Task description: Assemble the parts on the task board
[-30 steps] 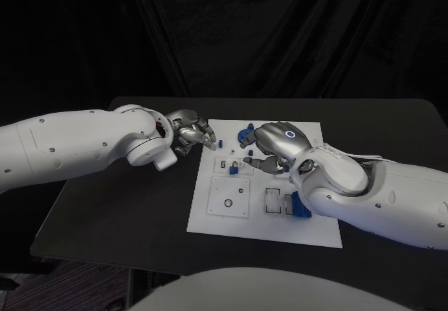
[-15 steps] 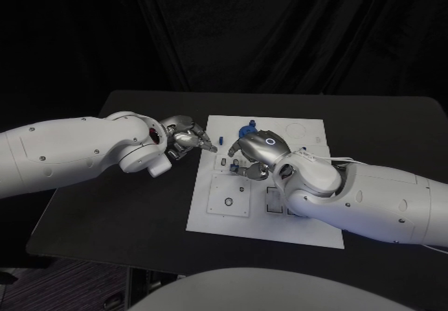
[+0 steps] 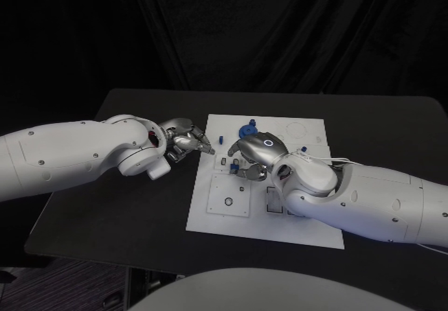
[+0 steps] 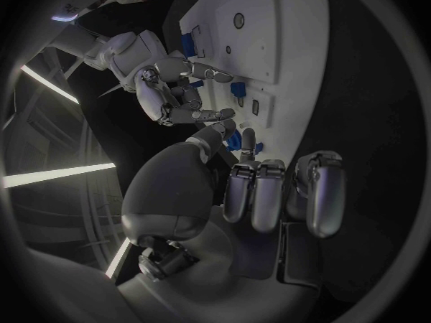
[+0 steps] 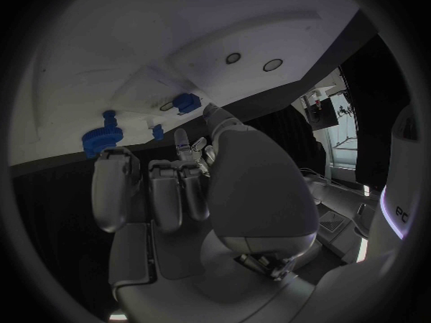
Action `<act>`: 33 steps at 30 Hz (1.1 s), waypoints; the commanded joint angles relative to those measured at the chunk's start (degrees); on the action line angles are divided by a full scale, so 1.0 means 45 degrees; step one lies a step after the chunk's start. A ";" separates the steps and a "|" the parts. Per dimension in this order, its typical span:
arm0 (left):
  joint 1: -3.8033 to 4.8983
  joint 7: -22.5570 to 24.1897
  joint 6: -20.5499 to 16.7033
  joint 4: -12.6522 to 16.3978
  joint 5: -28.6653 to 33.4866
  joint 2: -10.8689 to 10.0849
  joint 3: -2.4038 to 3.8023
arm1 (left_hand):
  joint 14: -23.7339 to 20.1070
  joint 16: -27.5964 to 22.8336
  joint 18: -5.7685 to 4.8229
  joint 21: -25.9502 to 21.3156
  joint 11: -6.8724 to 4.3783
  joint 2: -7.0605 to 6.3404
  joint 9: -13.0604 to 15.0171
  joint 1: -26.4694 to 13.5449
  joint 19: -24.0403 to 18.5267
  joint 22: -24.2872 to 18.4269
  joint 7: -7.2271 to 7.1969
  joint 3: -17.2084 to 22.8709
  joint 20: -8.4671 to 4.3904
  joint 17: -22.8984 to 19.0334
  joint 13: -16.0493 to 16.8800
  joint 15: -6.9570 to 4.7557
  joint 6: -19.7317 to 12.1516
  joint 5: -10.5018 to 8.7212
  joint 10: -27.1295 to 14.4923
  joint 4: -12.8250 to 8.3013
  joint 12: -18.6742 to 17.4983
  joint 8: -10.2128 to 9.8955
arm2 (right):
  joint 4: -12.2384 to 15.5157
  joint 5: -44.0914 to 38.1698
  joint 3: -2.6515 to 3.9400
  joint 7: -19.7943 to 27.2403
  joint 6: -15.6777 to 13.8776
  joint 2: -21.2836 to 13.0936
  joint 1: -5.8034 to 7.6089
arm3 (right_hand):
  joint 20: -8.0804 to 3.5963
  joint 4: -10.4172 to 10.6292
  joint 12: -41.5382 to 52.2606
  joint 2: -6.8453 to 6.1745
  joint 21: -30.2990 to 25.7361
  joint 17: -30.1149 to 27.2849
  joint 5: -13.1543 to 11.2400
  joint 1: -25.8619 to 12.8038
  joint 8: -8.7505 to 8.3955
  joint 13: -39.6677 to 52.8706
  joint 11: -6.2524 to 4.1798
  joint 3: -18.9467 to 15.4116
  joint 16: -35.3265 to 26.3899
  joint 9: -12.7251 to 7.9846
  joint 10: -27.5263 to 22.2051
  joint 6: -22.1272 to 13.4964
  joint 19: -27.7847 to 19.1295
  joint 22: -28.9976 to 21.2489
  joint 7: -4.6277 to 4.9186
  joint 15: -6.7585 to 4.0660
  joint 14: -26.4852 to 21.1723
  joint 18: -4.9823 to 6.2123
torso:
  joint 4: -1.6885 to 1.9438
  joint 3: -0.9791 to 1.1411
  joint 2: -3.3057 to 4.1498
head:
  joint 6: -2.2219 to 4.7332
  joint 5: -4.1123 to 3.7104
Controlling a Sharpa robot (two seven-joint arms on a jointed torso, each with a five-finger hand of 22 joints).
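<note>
Black table [image 3: 122, 214] carries the board [image 3: 257, 223] at its middle, a few blue parts [image 3: 248, 127] near its far edge; much seems left. Right hand [image 3: 252, 155] hovers over the far half and left hand [image 3: 187, 140] sits at its left edge; whether either pinches anything, I cannot tell.

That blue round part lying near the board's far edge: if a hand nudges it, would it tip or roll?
The blue round part lies flat on the task board, so a sideways nudge might slide it, not tip it. Its round flange suggests it could roll only if on its edge. It looks rigid and light.
</note>
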 commanded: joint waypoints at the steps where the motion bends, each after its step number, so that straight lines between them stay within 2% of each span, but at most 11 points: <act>1: -0.0034 0.0187 0.0191 0.0054 -0.0099 -0.0008 0.0009 | 0.1322 0.0034 -0.0062 -0.0101 -0.0063 0.0163 -0.0049 -0.0013 0.0340 0.2698 -0.0011 0.0014 -0.0052 0.3353 0.3332 -0.0103 0.0138 0.0015 0.1340 -0.0101 0.0034 0.0085 | 0.0004 -0.0224 0.0019 -0.0393 0.0071 -0.0021 -0.0031 | 0.0063 -0.0016 0.0035 -0.0020 -0.0072 0.3354 -0.0047 -0.0150 -0.0027 0.3346 0.0094 -0.0067 0.0026 -0.0013 0.1306 -0.0091 0.0319 0.2568 -0.0034 0.0081 0.1338 -0.0099 | 0.0023 -0.0019 -0.0013 | -0.0003 -0.0023; 8: -0.0060 0.0096 0.0368 0.0047 -0.0100 0.0005 0.0009 | 0.1322 0.0034 -0.0036 -0.0195 -0.0083 0.0191 -0.0164 -0.0017 0.0271 0.2662 -0.0034 0.0048 -0.0063 0.3353 0.3332 -0.0119 0.0219 -0.0006 0.1340 -0.0168 0.0034 0.0120 | -0.0027 -0.0252 0.0022 -0.0501 0.0248 -0.0026 -0.0049 | 0.0078 -0.0008 0.0035 0.0020 -0.0172 0.3354 0.0065 -0.0112 0.0132 0.3346 0.0076 -0.0190 0.0026 0.0051 0.1306 0.0110 0.0262 0.2533 -0.0069 0.0080 0.1338 -0.0072 | -0.0032 -0.0005 -0.0016 | -0.0003 0.0022; 11: -0.0071 0.0057 0.0438 0.0033 -0.0077 0.0019 0.0009 | 0.1322 0.0034 -0.0016 -0.0269 -0.0087 0.0192 -0.0220 -0.0041 0.0223 0.2634 -0.0031 0.0057 -0.0068 0.3353 0.3332 -0.0124 0.0221 -0.0045 0.1340 -0.0189 0.0034 0.0117 | -0.0040 -0.0255 0.0023 -0.0534 0.0364 -0.0022 -0.0053 | 0.0062 -0.0045 0.0035 0.0071 -0.0207 0.3354 0.0372 -0.0005 0.0250 0.3346 0.0034 -0.0245 0.0026 0.0147 0.1306 0.0294 0.0235 0.2521 -0.0116 0.0048 0.1338 -0.0061 | -0.0024 0.0002 -0.0019 | -0.0003 0.0011; 15: -0.0086 0.0022 0.0506 0.0020 0.0000 0.0035 0.0009 | 0.1322 0.0034 0.0005 -0.0352 -0.0085 0.0216 -0.0312 -0.0098 0.0166 0.2604 -0.0027 0.0076 -0.0072 0.3353 0.3332 -0.0127 0.0218 -0.0104 0.1340 -0.0206 0.0034 0.0111 | -0.0082 -0.0257 0.0023 -0.0549 0.0528 -0.0005 -0.0067 | 0.0019 -0.0161 0.0035 0.0127 -0.0261 0.3354 0.1125 0.0211 0.0369 0.3346 -0.0019 -0.0229 0.0026 0.0301 0.1306 0.0469 0.0197 0.2502 -0.0169 -0.0001 0.1338 -0.0047 | -0.0029 0.0001 -0.0027 | -0.0003 -0.0013; 19: -0.0098 0.0015 0.0549 0.0003 0.0031 0.0058 0.0009 | 0.1322 0.0034 0.0013 -0.0383 -0.0085 0.0239 -0.0359 -0.0118 0.0144 0.2592 -0.0029 0.0090 -0.0073 0.3353 0.3332 -0.0127 0.0223 -0.0150 0.1340 -0.0217 0.0034 0.0116 | -0.0142 -0.0258 0.0023 -0.0551 0.0690 0.0018 -0.0092 | 0.0012 -0.0176 0.0035 0.0132 -0.0281 0.3354 0.1252 0.0232 0.0385 0.3346 -0.0024 -0.0228 0.0026 0.0334 0.1306 0.0488 0.0185 0.2495 -0.0174 -0.0007 0.1338 -0.0042 | -0.0001 0.0002 -0.0023 | -0.0003 -0.0048; 22: -0.0105 0.0015 0.0565 -0.0008 0.0041 0.0068 0.0009 | 0.1322 0.0034 0.0027 -0.0435 -0.0088 0.0264 -0.0383 -0.0119 0.0112 0.2573 -0.0034 0.0107 -0.0074 0.3353 0.3332 -0.0129 0.0238 -0.0163 0.1340 -0.0226 0.0034 0.0125 | -0.0183 -0.0258 0.0023 -0.0540 0.0738 0.0034 -0.0110 | 0.0011 -0.0176 0.0035 0.0130 -0.0295 0.3354 0.1267 0.0230 0.0389 0.3346 -0.0026 -0.0230 0.0026 0.0339 0.1306 0.0495 0.0179 0.2490 -0.0175 -0.0008 0.1338 -0.0039 | -0.0016 0.0008 -0.0024 | -0.0003 -0.0029; 28: -0.0125 0.0034 0.0570 -0.0039 0.0049 0.0093 0.0009 | 0.1322 0.0034 0.0048 -0.0519 -0.0099 0.0325 -0.0446 -0.0106 0.0059 0.2542 -0.0043 0.0162 -0.0077 0.3353 0.3332 -0.0135 0.0257 -0.0136 0.1340 -0.0267 0.0034 0.0141 | -0.0346 -0.0258 0.0023 -0.0477 0.0766 0.0128 -0.0160 | 0.0001 -0.0205 0.0035 0.0137 -0.0341 0.3354 0.1444 0.0270 0.0424 0.3346 -0.0038 -0.0215 0.0026 0.0392 0.1306 0.0550 0.0154 0.2475 -0.0188 -0.0017 0.1338 -0.0028 | -0.0020 -0.0013 -0.0009 | -0.0003 -0.0044; 30: -0.0133 0.0039 0.0575 -0.0046 0.0058 0.0104 0.0009 | 0.1322 0.0034 0.0053 -0.0540 -0.0101 0.0343 -0.0468 -0.0101 0.0045 0.2535 -0.0046 0.0181 -0.0079 0.3353 0.3332 -0.0137 0.0266 -0.0125 0.1340 -0.0285 0.0034 0.0149 | -0.0390 -0.0258 0.0023 -0.0436 0.0713 0.0158 -0.0174 | -0.0005 -0.0228 0.0035 0.0147 -0.0369 0.3354 0.1588 0.0301 0.0449 0.3346 -0.0047 -0.0195 0.0026 0.0431 0.1306 0.0592 0.0139 0.2466 -0.0198 -0.0026 0.1338 -0.0022 | -0.0017 -0.0014 -0.0010 | -0.0003 -0.0049; 33: -0.0149 0.0043 0.0583 -0.0062 0.0150 0.0119 0.0009 | 0.1322 0.0034 0.0063 -0.0580 -0.0103 0.0361 -0.0490 -0.0095 0.0021 0.2520 -0.0050 0.0200 -0.0080 0.3353 0.3332 -0.0140 0.0279 -0.0120 0.1340 -0.0306 0.0034 0.0159 | -0.0436 -0.0258 0.0023 -0.0373 0.0600 0.0197 -0.0191 | -0.0043 -0.0323 0.0035 0.0176 -0.0383 0.3354 0.2162 0.0428 0.0598 0.3346 -0.0105 -0.0087 0.0026 0.0595 0.1306 0.0844 0.0126 0.2462 -0.0263 -0.0073 0.1338 -0.0017 | 0.0001 -0.0014 -0.0005 | -0.0003 -0.0047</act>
